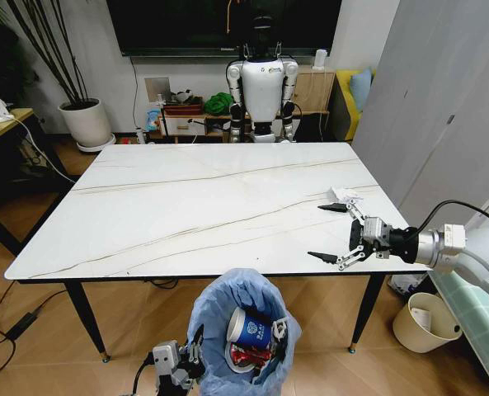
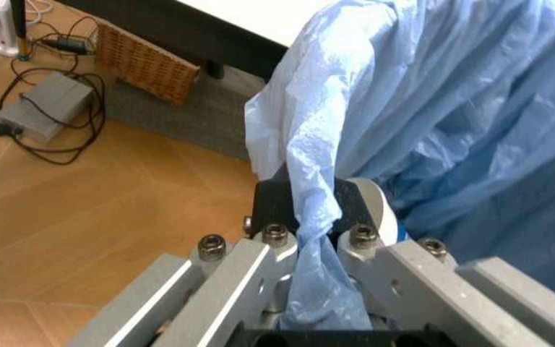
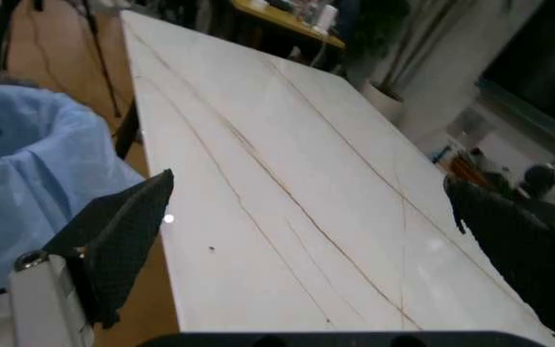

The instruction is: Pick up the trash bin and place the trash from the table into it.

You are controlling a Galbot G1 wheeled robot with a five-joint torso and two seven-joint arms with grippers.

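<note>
Nearest to me, below the table's [image 1: 145, 247] front edge, my left gripper [image 1: 193, 356] is clamped on the rim of the bin [image 1: 219, 318], its blue bag pinched between my fingers [image 2: 360, 210] and bunched up where they meet. The bin hangs there just in front of the table, a little right of the middle of that edge, with its mouth tilted toward me. Inside it I see a blue-and-white cup [image 1: 247, 327] lying on its side, a crushed red can [image 1: 246, 355] under the cup, and something white beside them that I cannot make out. Past the bin, over the table's front right corner, my right gripper [image 1: 331, 233] hovers low with its fingers spread wide and nothing between them; one black fingertip sits near the front edge and the other points farther in across the top. From my right wrist the fingertips [image 3: 123, 242] frame the bare marble, with the bin's bag off the table's near side. Just beyond that gripper, near the table's right edge, lies a piece of crumpled white paper [image 1: 345, 195], apart from my fingers. On the floor beyond the table's right front leg stands a cream bin [image 1: 425, 322].
</note>
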